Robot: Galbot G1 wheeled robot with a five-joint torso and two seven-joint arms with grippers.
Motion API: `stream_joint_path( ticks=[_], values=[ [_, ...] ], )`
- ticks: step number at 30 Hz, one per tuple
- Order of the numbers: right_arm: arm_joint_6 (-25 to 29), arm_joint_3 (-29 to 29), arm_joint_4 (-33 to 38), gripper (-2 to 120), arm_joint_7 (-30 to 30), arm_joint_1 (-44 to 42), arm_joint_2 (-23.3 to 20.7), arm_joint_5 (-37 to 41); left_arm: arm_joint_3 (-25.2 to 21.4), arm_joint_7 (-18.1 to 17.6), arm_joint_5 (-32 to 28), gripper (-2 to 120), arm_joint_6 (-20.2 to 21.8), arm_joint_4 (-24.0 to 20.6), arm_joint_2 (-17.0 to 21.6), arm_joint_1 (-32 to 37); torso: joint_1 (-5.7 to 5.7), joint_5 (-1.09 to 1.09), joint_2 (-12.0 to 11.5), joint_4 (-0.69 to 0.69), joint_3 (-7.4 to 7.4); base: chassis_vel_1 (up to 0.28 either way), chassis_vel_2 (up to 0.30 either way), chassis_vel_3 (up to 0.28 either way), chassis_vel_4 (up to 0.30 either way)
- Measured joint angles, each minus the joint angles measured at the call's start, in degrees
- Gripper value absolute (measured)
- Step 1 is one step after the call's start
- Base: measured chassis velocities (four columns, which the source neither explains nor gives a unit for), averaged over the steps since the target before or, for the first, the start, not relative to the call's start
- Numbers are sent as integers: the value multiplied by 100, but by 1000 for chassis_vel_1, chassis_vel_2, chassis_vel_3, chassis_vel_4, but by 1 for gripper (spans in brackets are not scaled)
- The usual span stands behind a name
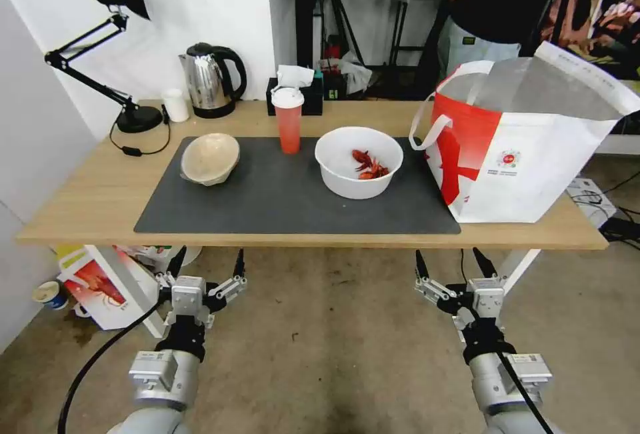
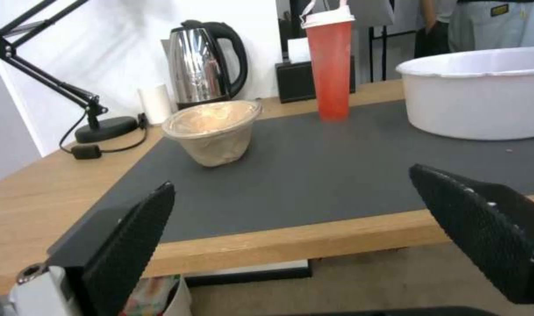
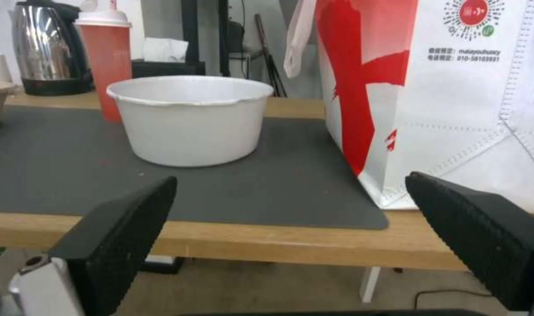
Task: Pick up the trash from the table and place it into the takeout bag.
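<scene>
On the table [image 1: 80, 211], a dark grey mat holds the trash: a tilted beige fibre bowl [image 1: 210, 159] [image 2: 214, 131] at the left, a tall red cup [image 1: 289, 121] [image 2: 330, 66] [image 3: 106, 61] with a white lid behind the middle, and a white round bowl [image 1: 359, 162] [image 2: 477, 94] [image 3: 191, 118] with red crayfish scraps. The takeout bag [image 1: 527, 141] [image 3: 448, 96], red and white with foil lining, stands open at the table's right end. My left gripper [image 1: 207, 265] [image 2: 302, 228] and right gripper [image 1: 452, 264] [image 3: 296, 228] hang open and empty below the table's front edge.
Along the back edge stand a black desk lamp [image 1: 113, 54], a small white cup [image 1: 176, 105], a steel kettle [image 1: 210, 81] and a black tissue box [image 1: 295, 94]. A smaller white bag with a crayfish picture [image 1: 100, 287] sits on the floor under the table's left end.
</scene>
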Motion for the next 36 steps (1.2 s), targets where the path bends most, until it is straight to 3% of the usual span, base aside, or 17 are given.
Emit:
stream_joint_path(
  ticks=[4,6,8,9,17,25,36],
  values=[
    [-303,-59,1,100,56,71,-70,76,0,0,0,100,0,0,0,0,0,0,0,0,0,0,0,0,0],
    [-901,-174,11,100,178,212,-206,224,0,0,0,100,0,0,0,0,0,0,0,0,0,0,0,0,0],
    [-990,-191,12,100,196,232,-227,247,0,0,0,100,0,0,0,0,0,0,0,0,0,0,0,0,0],
    [-1281,-250,15,100,253,303,-292,318,0,0,0,100,0,0,0,0,0,0,0,0,0,0,0,0,0],
    [-1979,-373,102,100,385,453,-477,500,0,0,0,100,0,0,0,0,0,0,0,0,0,0,0,0,0],
    [-3320,-384,573,100,616,816,-1001,1101,-4,-1,0,100,0,0,2,0,0,0,0,1,0,0,0,0,0],
    [-3351,75,1058,100,576,856,-1314,1480,0,0,-1,100,0,0,0,0,0,-1,0,0,0,0,0,0,0]
  ],
)
